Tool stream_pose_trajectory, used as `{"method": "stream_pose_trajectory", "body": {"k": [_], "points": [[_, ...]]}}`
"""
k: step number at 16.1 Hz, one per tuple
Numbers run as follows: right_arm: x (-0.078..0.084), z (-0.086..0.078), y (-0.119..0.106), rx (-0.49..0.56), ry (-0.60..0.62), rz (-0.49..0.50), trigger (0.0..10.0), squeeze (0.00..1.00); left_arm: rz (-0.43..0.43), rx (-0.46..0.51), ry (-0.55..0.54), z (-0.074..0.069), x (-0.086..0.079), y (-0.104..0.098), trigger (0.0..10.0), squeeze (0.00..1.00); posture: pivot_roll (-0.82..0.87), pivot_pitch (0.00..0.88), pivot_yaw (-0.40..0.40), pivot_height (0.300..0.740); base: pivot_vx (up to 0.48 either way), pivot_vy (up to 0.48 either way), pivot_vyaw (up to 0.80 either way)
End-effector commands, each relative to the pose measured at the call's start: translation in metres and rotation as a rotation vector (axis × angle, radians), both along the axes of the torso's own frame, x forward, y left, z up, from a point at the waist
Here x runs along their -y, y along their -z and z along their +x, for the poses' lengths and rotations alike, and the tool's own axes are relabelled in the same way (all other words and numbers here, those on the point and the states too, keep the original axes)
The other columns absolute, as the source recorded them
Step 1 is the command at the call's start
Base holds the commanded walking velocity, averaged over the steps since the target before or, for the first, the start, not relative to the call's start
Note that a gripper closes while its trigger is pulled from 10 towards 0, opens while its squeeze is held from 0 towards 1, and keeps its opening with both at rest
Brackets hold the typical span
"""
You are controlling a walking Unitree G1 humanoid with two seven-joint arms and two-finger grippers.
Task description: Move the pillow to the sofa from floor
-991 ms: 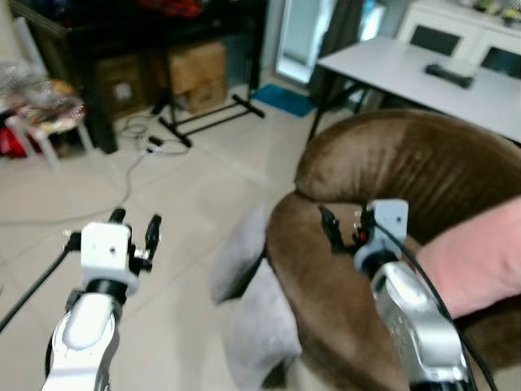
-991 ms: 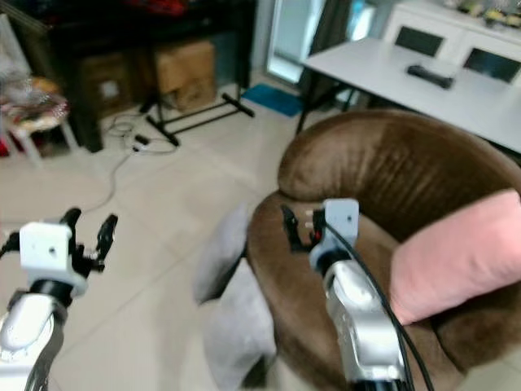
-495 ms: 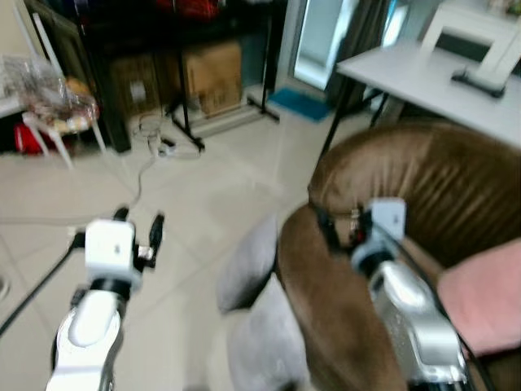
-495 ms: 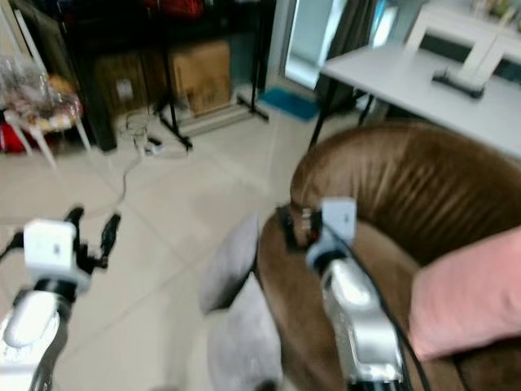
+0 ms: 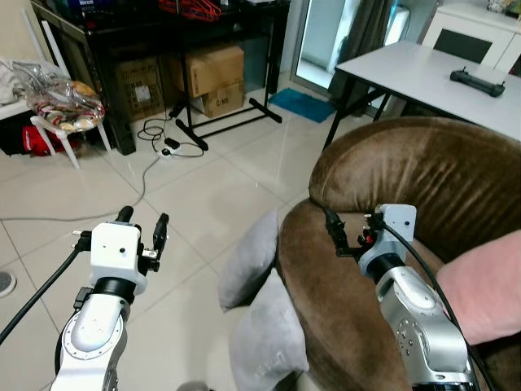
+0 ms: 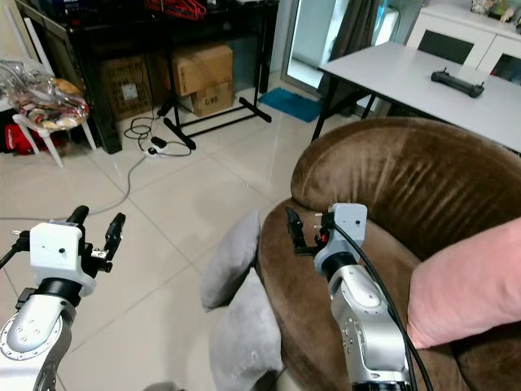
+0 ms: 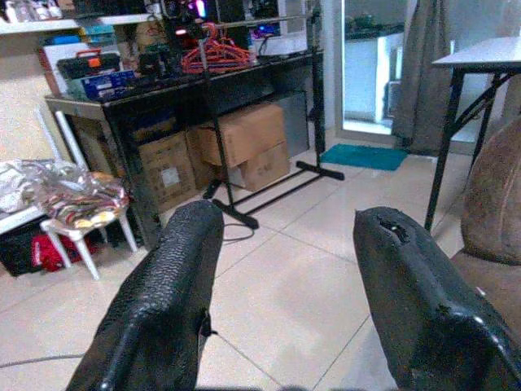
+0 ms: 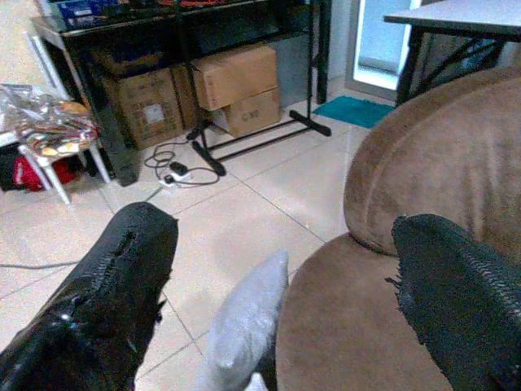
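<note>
We held both grippers raised and empty in front of us, the left gripper (image 5: pixel 143 234) over bare tile floor (image 5: pixel 203 195) and the right gripper (image 5: pixel 352 234) above the front edge of the brown sofa (image 5: pixel 407 171). On each, the black fingers stood apart with nothing between them, which we judged suited an approach with no grasp begun yet. The two grey pillows (image 5: pixel 260 322) lay on the floor below and between our grippers, nearer the right one, leaning against the sofa's base, the upper one (image 8: pixel 241 326) visible under the right gripper's fingers. A pink cushion (image 5: pixel 480 281) already rested on the seat behind the right gripper. Beyond the left gripper stood cardboard boxes (image 5: pixel 213 77) under a black table (image 5: pixel 146 28); their printed marks were too small for us to read.
</note>
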State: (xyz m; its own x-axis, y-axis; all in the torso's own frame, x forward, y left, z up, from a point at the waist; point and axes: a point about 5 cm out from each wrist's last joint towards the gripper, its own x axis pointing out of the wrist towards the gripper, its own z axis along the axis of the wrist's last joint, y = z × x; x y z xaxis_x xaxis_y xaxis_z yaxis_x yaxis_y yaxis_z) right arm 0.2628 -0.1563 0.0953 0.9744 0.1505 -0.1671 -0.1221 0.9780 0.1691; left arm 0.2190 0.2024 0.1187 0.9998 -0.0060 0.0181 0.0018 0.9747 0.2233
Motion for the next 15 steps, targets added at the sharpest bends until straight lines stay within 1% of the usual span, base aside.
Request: {"method": "stream_pose_trajectory", "body": {"k": [1, 2, 4, 5, 7, 8, 10, 13, 15], "points": [[0.008, 0.0, 0.002, -0.001, 0.043, -0.01, 10.0, 0.0, 0.017, 0.01, -0.016, 0.001, -0.001, 0.0, 10.0, 0.0, 0.1, 0.0, -0.06, 0.66, 0.0, 0.0, 0.0], [0.014, 0.0, 0.005, -0.013, 0.079, -0.018, 10.0, 0.0, 0.028, 0.023, -0.036, 0.001, -0.003, -0.001, 10.0, 0.0, 0.1, 0.0, -0.06, 0.65, 0.0, 0.0, 0.0], [0.019, -0.003, 0.01, -0.035, 0.109, -0.028, 10.0, 0.0, 0.05, 0.031, -0.053, 0.001, -0.006, -0.001, 10.0, 0.0, 0.1, 0.0, -0.058, 0.63, 0.0, 0.0, 0.0], [0.019, -0.006, 0.012, -0.043, 0.111, -0.027, 10.0, 0.0, 0.066, 0.024, -0.052, -0.001, -0.008, 0.001, 10.0, 0.0, 0.1, 0.0, -0.058, 0.615, 0.0, 0.0, 0.0], [0.018, -0.006, 0.012, -0.047, 0.113, -0.029, 10.0, 0.0, 0.068, 0.022, -0.05, -0.002, -0.007, 0.002, 10.0, 0.0, 0.1, 0.0, -0.058, 0.59, 0.0, 0.0, 0.0], [0.018, -0.006, 0.012, -0.047, 0.113, -0.029, 10.0, 0.0, 0.068, 0.022, -0.05, -0.002, -0.007, 0.002, 10.0, 0.0, 0.1, 0.0, -0.058, 0.59, 0.0, 0.0, 0.0], [0.016, -0.005, 0.012, -0.043, 0.099, -0.043, 10.0, 0.0, 0.073, 0.023, -0.036, -0.001, -0.004, 0.003, 10.0, 0.0, 0.1, 0.0, -0.059, 0.571, 0.0, 0.0, 0.0], [0.014, -0.005, 0.012, -0.04, 0.096, -0.042, 10.0, 0.0, 0.076, 0.024, -0.024, 0.0, -0.003, 0.003, 10.0, 0.0, 0.11, 0.0, -0.043, 0.571, 0.0, 0.0, 0.0], [0.009, -0.004, 0.011, -0.037, 0.092, -0.032, 10.0, 0.0, 0.081, 0.028, 0.018, 0.005, -0.001, -0.001, 10.0, 0.0, 0.12, 0.0, 0.002, 0.571, 0.0, 0.0, 0.0]]}}
